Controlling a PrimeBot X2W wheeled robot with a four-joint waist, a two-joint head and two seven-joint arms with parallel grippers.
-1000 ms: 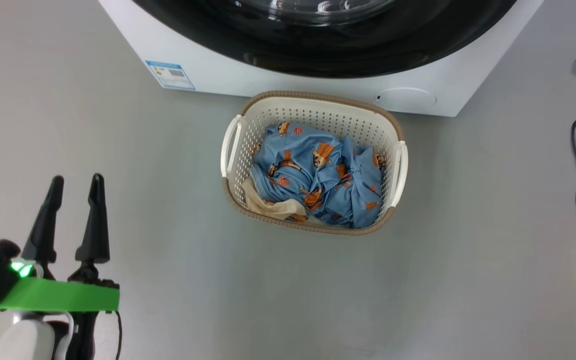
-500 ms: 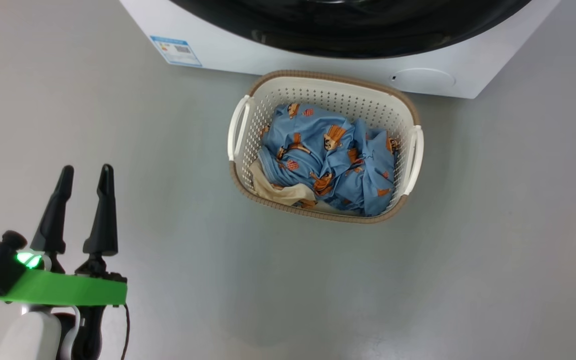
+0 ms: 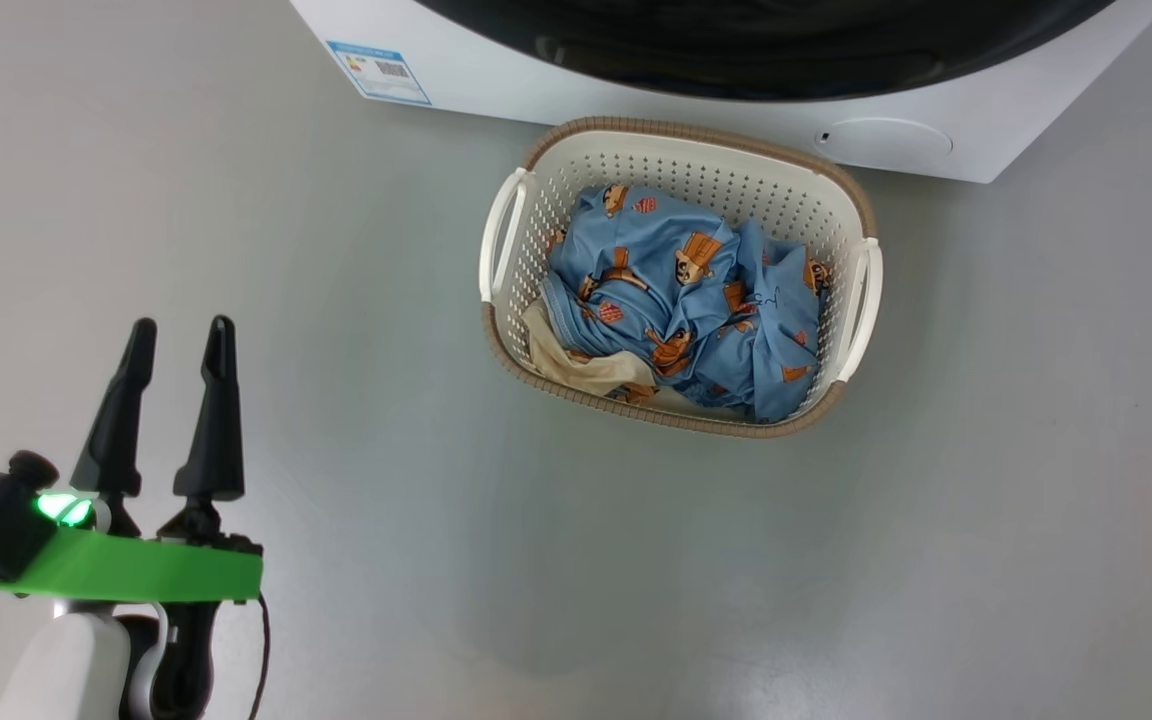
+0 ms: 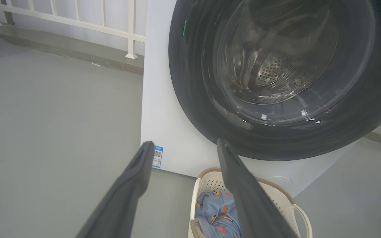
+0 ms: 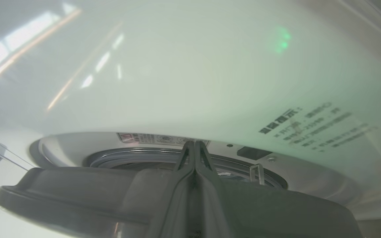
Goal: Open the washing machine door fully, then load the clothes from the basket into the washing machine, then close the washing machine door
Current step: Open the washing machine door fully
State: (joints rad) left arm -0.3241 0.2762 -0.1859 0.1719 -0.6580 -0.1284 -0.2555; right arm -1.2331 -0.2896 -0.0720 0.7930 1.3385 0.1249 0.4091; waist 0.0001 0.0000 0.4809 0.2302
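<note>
The white washing machine (image 3: 636,95) fills the top edge of the head view, its glossy black door (image 3: 756,60) facing me. The cream basket (image 3: 696,132) stands on the floor right before it, holding the blue bear-print clothes (image 3: 686,290) and a cream cloth (image 3: 586,370). My left gripper (image 3: 182,325) hovers open and empty at the lower left, well apart from the basket. In the left wrist view my left gripper (image 4: 184,143) points at the door (image 4: 190,82). My right gripper (image 5: 194,143) is shut, lying over the door's dark edge (image 5: 78,191), which stands ajar from the machine's front (image 5: 177,82).
Bare grey floor (image 3: 836,550) spreads around the basket. A small blue label (image 3: 379,70) marks the machine's lower left corner. A white railing (image 4: 78,16) on a low kerb runs behind the machine's left side.
The head camera has moved: basket and machine now sit further right and higher in the picture, and the cables at the right edge have left it. Both grippers keep their states.
</note>
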